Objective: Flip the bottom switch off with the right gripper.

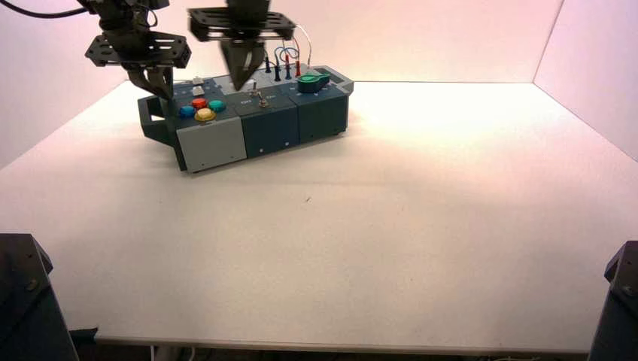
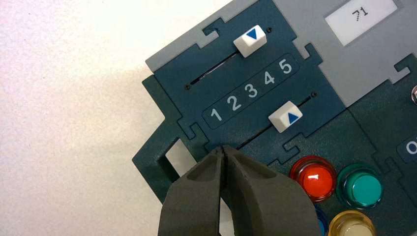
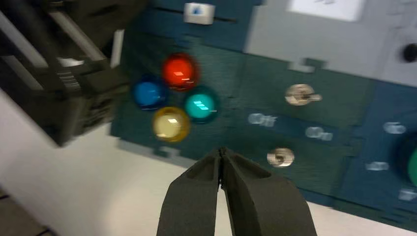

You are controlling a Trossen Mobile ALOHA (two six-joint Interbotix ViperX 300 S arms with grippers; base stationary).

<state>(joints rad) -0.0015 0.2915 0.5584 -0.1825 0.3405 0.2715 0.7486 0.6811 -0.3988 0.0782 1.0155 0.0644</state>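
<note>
The bottom switch [image 3: 280, 157] is a small silvery toggle near the box's front edge, below the white Off/On lettering [image 3: 262, 119]. Its lever shows end-on, so I cannot tell its position. The twin top switch [image 3: 300, 94] sits behind it. In the high view the two toggles [image 1: 260, 99] stand on the box's middle section. My right gripper [image 3: 221, 150] is shut and empty. It hovers above the box [image 1: 323, 113], a little to the coloured-button side of the bottom switch, not touching it, and shows in the high view [image 1: 242, 81].
My left gripper [image 1: 162, 92] is shut and empty over the box's left end, beside two white sliders [image 2: 285, 116] and the handle cut-out. Red, green, blue and yellow push buttons [image 3: 180, 71] lie left of the switches. A green knob [image 1: 312, 81] and upright plugged wires stand right.
</note>
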